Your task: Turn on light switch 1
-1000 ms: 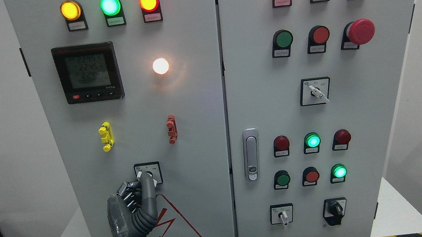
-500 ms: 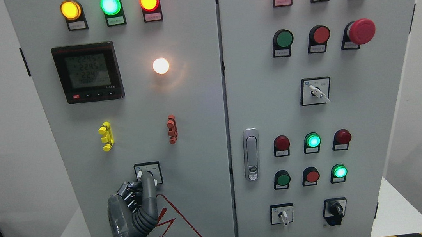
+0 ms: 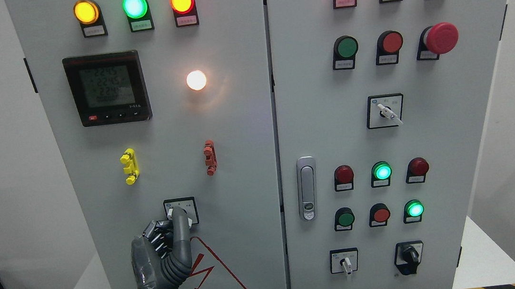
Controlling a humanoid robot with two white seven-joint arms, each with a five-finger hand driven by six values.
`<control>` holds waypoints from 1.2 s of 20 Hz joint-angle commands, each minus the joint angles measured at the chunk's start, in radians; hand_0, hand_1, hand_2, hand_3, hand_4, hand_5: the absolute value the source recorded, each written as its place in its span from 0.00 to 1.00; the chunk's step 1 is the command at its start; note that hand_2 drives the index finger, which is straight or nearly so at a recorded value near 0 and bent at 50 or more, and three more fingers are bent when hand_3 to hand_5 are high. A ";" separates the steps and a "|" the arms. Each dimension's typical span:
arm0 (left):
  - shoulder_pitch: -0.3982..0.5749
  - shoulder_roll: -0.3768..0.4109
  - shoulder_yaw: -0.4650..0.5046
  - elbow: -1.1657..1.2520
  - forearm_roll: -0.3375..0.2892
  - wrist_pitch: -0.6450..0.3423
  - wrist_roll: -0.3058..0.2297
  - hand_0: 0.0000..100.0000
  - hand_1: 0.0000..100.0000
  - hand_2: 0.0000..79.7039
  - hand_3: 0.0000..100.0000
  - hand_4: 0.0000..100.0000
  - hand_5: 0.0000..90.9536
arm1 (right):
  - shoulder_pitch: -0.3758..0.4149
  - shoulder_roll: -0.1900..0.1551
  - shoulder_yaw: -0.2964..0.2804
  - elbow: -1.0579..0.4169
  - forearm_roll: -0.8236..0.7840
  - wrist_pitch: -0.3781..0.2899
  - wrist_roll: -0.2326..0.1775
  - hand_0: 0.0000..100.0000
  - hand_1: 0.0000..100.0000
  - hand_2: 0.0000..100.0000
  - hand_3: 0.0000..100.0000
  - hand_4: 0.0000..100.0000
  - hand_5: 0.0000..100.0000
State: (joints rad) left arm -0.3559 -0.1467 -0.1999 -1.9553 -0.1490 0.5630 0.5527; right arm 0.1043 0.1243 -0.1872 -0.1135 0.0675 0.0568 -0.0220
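Observation:
The light switch (image 3: pixel 181 211) is a small rotary selector in a black-framed plate, low on the left cabinet door. My left hand (image 3: pixel 170 225) rises from the bottom edge just below it. Its thumb is stretched straight up with the tip resting on the switch knob and covering most of it. The other fingers are curled into the palm and hold nothing. Above, a round white lamp (image 3: pixel 196 80) glows brightly on the same door. My right arm does not show.
The left door carries a digital meter (image 3: pixel 107 88), a yellow clip (image 3: pixel 129 166), a red clip (image 3: pixel 210 157) and three lit lamps on top. The right door has a latch handle (image 3: pixel 307 188), push buttons, selector switches and a red emergency stop (image 3: pixel 441 38).
My thumb tip has crept very slightly upward on the switch knob. The white lamp is lit in every frame and nothing else has moved.

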 commanded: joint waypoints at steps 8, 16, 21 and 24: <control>0.015 0.004 -0.003 -0.005 0.000 -0.005 0.000 0.30 0.33 0.82 0.97 0.96 0.91 | 0.000 0.000 0.000 0.000 0.000 0.000 0.001 0.00 0.00 0.00 0.00 0.00 0.00; 0.046 0.007 -0.003 -0.010 -0.001 -0.037 0.000 0.25 0.33 0.82 0.98 0.97 0.91 | 0.000 0.000 0.000 0.000 0.000 0.000 0.001 0.00 0.00 0.00 0.00 0.00 0.00; 0.130 0.019 -0.010 -0.010 -0.003 -0.143 -0.002 0.23 0.34 0.83 0.99 0.98 0.92 | 0.000 0.000 0.000 0.000 0.000 0.000 0.001 0.00 0.00 0.00 0.00 0.00 0.00; 0.167 0.022 -0.010 -0.011 -0.003 -0.191 -0.002 0.22 0.34 0.83 0.99 0.98 0.92 | 0.000 0.000 0.000 0.000 0.000 0.000 0.001 0.00 0.00 0.00 0.00 0.00 0.00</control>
State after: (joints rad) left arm -0.2540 -0.1365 -0.2043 -1.9631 -0.1505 0.4202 0.5509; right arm 0.1043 0.1243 -0.1875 -0.1135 0.0675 0.0568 -0.0220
